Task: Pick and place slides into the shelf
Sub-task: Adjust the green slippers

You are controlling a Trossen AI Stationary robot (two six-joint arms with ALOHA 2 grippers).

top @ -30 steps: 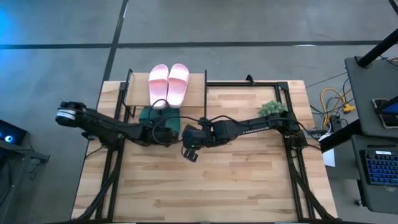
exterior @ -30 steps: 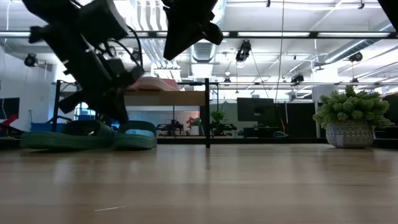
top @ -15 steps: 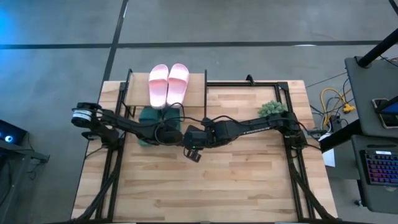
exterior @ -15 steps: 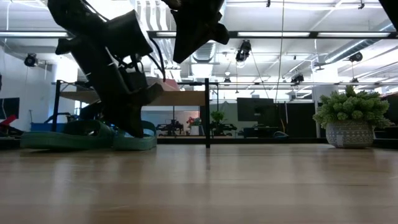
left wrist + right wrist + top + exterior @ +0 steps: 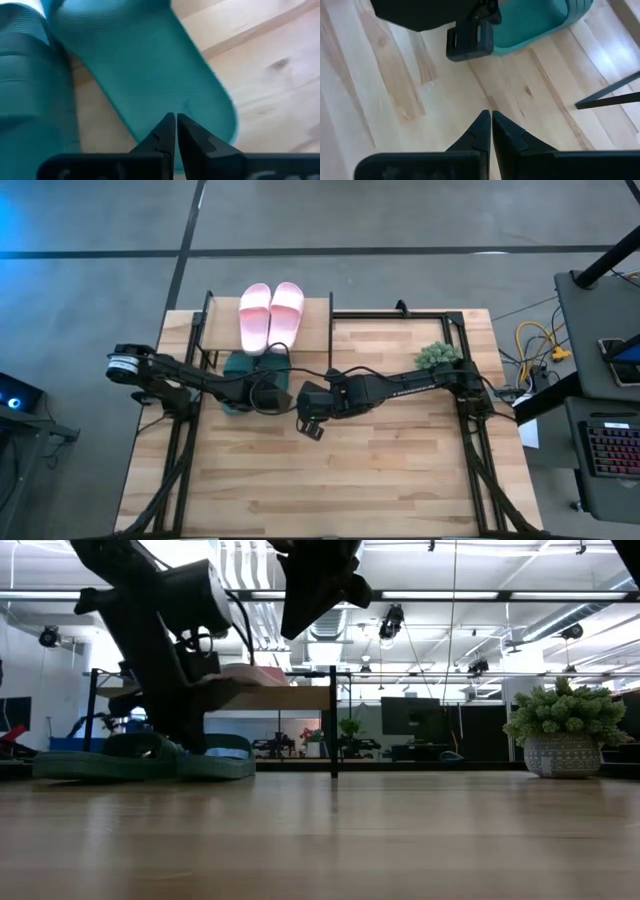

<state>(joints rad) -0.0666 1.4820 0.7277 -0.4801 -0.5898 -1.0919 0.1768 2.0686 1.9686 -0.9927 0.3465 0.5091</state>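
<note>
High view: two pale pink slides point(image 5: 271, 314) side by side on top board of shelf point(image 5: 318, 315), at far left part of wooden table point(image 5: 340, 470). Two dark green slides point(image 5: 243, 368) under/just in front of that board, on table, partly hidden by arm. Left gripper point(image 5: 272, 396) low over near end of green pair, fingers hard to see from up here. Right gripper point(image 5: 306, 409) just beside it, near table middle, holding nothing. Small potted plant point(image 5: 438, 354) well apart, at right side.

Low view: green slides point(image 5: 140, 756) flat on table at left, straps up. Left gripper point(image 5: 190, 735) down at them, right by strap of one; can't tell if touching. Pink slides point(image 5: 250, 674) up on shelf board point(image 5: 285, 696). Right arm point(image 5: 315, 580) high up at top, off table. Plant point(image 5: 563, 728) far right.

Left wrist view: left gripper point(image 5: 175, 131) pinched tight, tips together, nothing between. Green slide sole point(image 5: 150, 65) right past tips, 2nd green slide point(image 5: 27, 85) next to it, both on wood.

Right wrist view: right gripper point(image 5: 490, 127) also pinched tight, empty, over bare wood. Green slide point(image 5: 535, 22) farther off, w/ left arm's dark block point(image 5: 469, 39) at its edge. Black shelf leg point(image 5: 610, 95) off to one side.
</note>
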